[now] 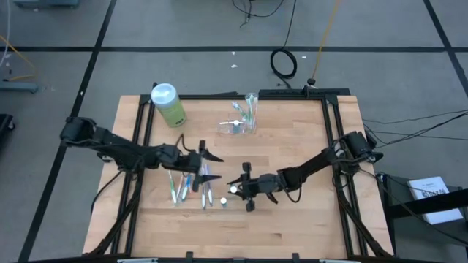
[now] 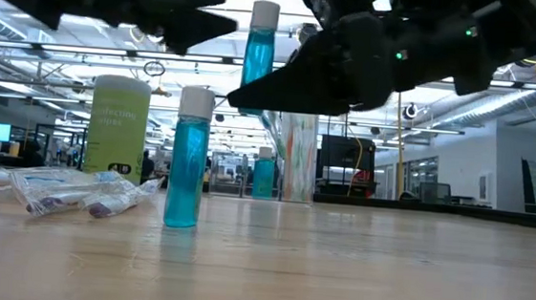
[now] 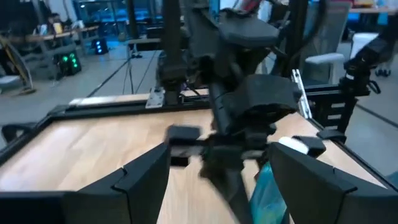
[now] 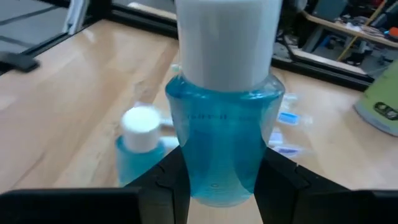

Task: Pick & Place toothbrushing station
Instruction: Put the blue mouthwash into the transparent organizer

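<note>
Blue bottle [image 4: 224, 143] gripped by right hand [image 4: 217, 180]; left hand [image 3: 217, 177] open, seen overhead.

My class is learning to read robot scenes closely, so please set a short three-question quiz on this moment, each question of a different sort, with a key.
1. True or false: the right gripper holds a blue bottle lifted off the table.
2. Where is the toothbrushing station?
A. In the left arm's jaws
B. Standing free on the table, apart from both arms
C. Lying on its side at the table's near edge
3. Fill in: the left gripper has its jaws ____ and holds nothing.

Key: 1 true; 2 B; 3 open.
</note>
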